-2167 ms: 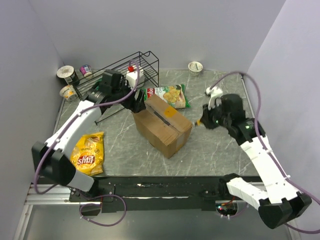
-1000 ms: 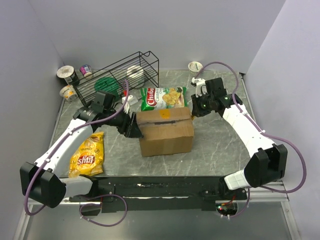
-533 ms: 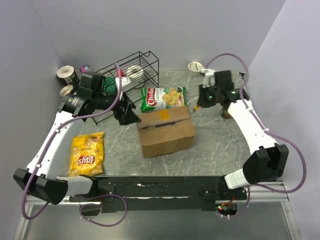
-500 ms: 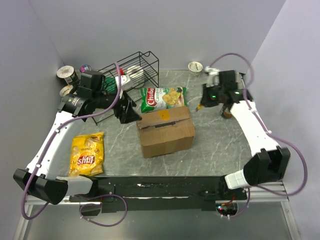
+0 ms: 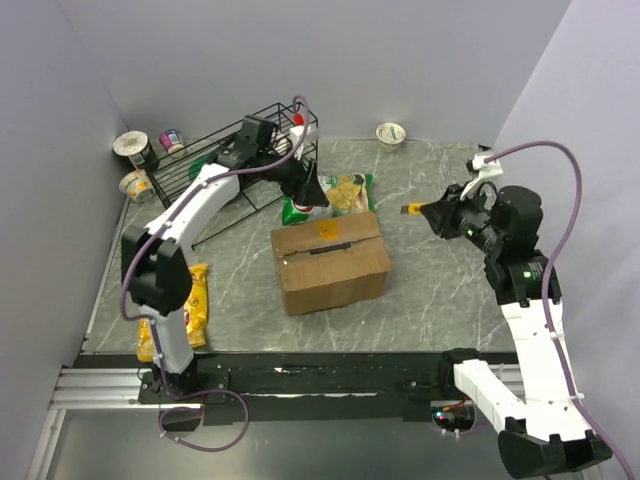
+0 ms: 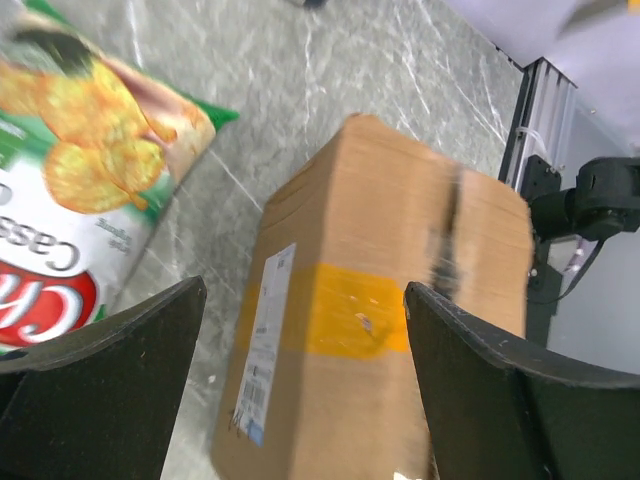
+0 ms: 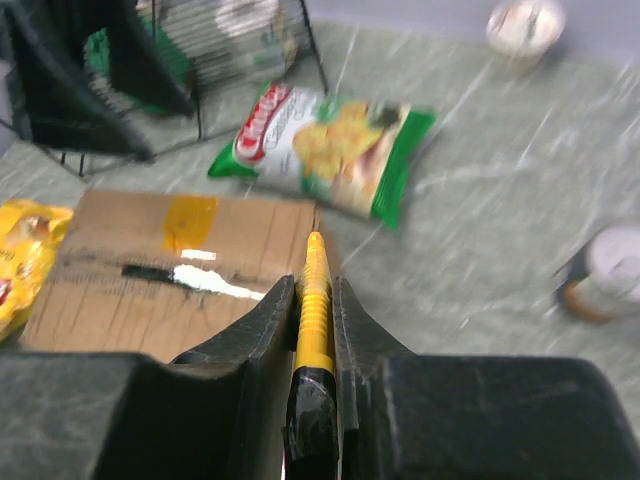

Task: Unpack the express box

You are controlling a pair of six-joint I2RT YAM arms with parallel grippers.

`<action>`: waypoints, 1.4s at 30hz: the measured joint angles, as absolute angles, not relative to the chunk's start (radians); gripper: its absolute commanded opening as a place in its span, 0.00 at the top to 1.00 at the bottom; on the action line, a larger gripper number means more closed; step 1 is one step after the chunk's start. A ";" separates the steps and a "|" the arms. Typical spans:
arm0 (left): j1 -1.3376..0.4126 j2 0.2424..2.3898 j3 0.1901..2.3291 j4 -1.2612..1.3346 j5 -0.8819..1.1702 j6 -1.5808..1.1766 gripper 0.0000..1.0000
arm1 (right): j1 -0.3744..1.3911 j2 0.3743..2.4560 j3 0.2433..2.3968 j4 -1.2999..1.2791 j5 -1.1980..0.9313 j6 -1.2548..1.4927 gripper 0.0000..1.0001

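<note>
Cardboard box (image 5: 330,262) position: near the centre of the grey marbled table (image 5: 440,295), between the two arms. Its top flaps lie closed. A dark seam runs along the top, with an orange patch beside it toward the far edge. The left wrist view shows a white label on one side face.

The black wire rack (image 5: 245,150) stands at the far left of the table, apart from the box.

The green chip bag (image 5: 345,190) lies flat just behind the box and beside the rack. The yellow chip bag (image 5: 195,300) lies at the near left, partly hidden by the left arm.

The left gripper (image 5: 308,190) is held over the green chip bag, just beyond the far edge of the box. Its fingers are spread wide with nothing between them.

The right gripper (image 5: 432,210) hangs in the air to the right of the box, apart from it and pointing toward it. Its fingers are clamped on a slim yellow-and-black tool (image 7: 312,300), apparently a utility knife, whose tip projects past the fingertips.

Three small cups (image 5: 132,148) stand at the far left corner beside the rack. A single white cup (image 5: 391,133) stands by the far wall.
</note>
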State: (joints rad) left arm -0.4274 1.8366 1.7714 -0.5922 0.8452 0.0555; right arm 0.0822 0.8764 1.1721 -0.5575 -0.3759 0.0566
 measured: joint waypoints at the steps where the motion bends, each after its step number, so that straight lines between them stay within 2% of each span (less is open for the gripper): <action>1: -0.428 1.864 1.774 -0.587 0.852 0.046 0.14 | 0.078 0.871 1.145 -0.556 -0.384 0.073 1.00; 8: -0.465 1.954 1.774 -0.579 0.876 0.023 0.16 | 0.065 0.866 1.010 -0.562 -0.425 0.154 1.00; 22: -0.505 1.998 1.722 -0.548 0.873 0.003 0.29 | 0.062 0.859 0.991 -0.461 -0.459 0.198 1.00; 42: -0.503 1.998 1.705 -0.519 0.911 -0.017 0.30 | 0.063 0.913 0.929 -0.366 -0.457 0.235 1.00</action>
State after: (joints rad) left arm -0.5026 1.9980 1.7050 -0.5194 0.9112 -0.0170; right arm 0.0628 0.9127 0.9287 -0.3660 -0.4572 0.2352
